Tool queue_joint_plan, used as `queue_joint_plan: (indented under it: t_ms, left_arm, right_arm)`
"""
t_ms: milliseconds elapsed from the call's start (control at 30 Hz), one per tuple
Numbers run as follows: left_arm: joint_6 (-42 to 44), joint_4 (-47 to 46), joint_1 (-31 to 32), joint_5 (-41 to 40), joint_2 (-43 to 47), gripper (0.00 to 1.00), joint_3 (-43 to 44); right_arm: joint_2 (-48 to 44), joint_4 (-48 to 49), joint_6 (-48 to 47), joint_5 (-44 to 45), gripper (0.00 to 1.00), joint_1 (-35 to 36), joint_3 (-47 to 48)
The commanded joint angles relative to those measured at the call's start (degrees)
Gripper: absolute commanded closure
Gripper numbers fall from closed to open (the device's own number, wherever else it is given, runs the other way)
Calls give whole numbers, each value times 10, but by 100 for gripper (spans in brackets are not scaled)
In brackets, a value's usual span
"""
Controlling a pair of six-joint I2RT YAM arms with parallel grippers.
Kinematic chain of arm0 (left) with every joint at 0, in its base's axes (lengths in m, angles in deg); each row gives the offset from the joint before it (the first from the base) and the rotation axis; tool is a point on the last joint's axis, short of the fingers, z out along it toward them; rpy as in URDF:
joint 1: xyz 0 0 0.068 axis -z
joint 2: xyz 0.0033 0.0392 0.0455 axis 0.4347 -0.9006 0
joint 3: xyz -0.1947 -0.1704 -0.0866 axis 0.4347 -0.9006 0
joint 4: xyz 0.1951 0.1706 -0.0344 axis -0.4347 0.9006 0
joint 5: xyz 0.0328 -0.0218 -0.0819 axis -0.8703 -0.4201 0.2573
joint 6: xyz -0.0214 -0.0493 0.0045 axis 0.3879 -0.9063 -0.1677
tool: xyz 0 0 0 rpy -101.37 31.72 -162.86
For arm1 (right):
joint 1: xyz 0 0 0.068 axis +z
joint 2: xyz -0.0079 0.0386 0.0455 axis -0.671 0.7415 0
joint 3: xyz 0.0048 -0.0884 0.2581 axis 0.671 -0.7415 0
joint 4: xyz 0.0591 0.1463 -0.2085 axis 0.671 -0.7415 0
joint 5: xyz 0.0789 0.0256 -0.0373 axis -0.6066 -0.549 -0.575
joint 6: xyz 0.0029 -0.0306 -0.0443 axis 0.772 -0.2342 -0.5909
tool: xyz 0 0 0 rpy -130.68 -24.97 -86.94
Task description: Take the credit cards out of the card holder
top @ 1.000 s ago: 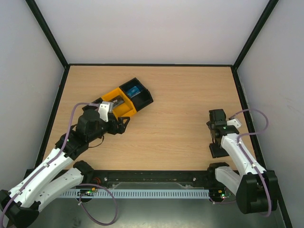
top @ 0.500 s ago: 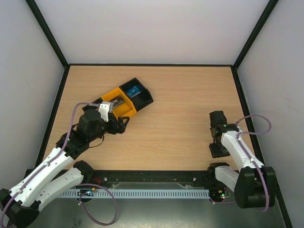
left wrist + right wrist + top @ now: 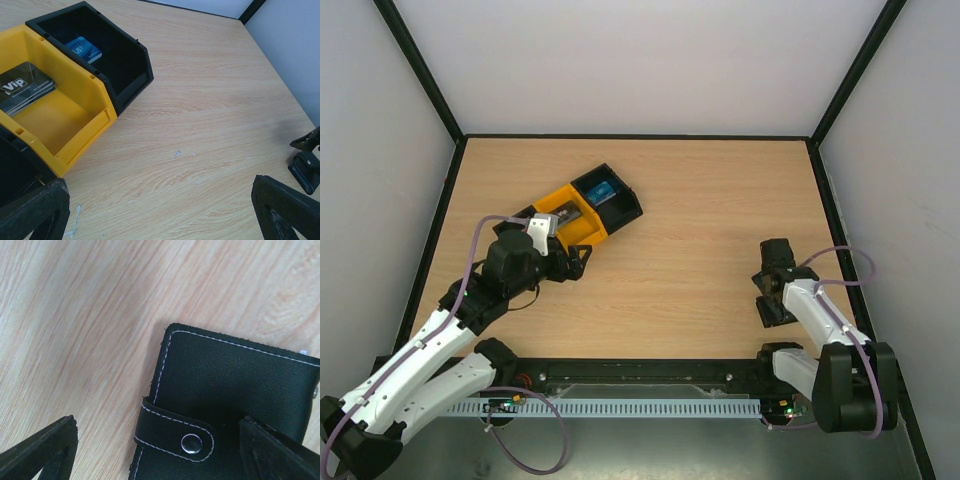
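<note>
Low at the right of the overhead view, the card holder (image 3: 773,313) lies flat on the tabletop (image 3: 700,250), its snap tab (image 3: 175,437) fastened. My right end effector (image 3: 156,432) hangs over it, fingers spread to either side of the tab. My left end effector (image 3: 160,205) is spread too, near the yellow bin (image 3: 87,132) holding dark cards (image 3: 25,87). A blue card (image 3: 82,48) lies in the black bin (image 3: 132,82).
</note>
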State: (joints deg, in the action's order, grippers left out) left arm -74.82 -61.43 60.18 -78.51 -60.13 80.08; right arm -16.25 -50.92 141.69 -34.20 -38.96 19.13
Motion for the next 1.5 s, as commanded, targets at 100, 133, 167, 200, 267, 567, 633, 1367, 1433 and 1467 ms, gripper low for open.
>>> queue_joint_plan:
  t_ms: [100,133,167,200,267,567,633,1367,1433,1467]
  left_arm:
    - [-1,7,-4,-5,-1,0,5]
    - [-2,8,-4,-5,-2,0,5]
    - [-2,8,-4,-5,-3,0,6]
    - [-2,8,-5,-5,-4,0,5]
    - [-2,8,-7,-5,-5,0,6]
    - [0,4,-23,16,-5,0,4]
    - [0,4,-25,16,-3,0,3]
    - [24,-10,-27,71,26,0,-1]
    - [23,-17,-27,75,35,0,-6]
    - [22,-20,-28,76,39,0,-8]
  right_arm:
    - [11,149,-52,-177,20,0,-51]
    - [10,165,-52,-189,20,1,-56]
    - [9,173,-52,-195,21,3,-58]
    - [10,178,-55,-198,21,5,-57]
    - [12,187,-66,-208,21,10,-52]
    - [27,260,-117,-279,17,61,-42]
    - [34,288,-132,-282,16,80,-45]
    - [238,364,-294,-358,31,429,75]
    - [231,353,-303,-357,31,451,82]
    - [224,347,-304,-351,31,456,84]
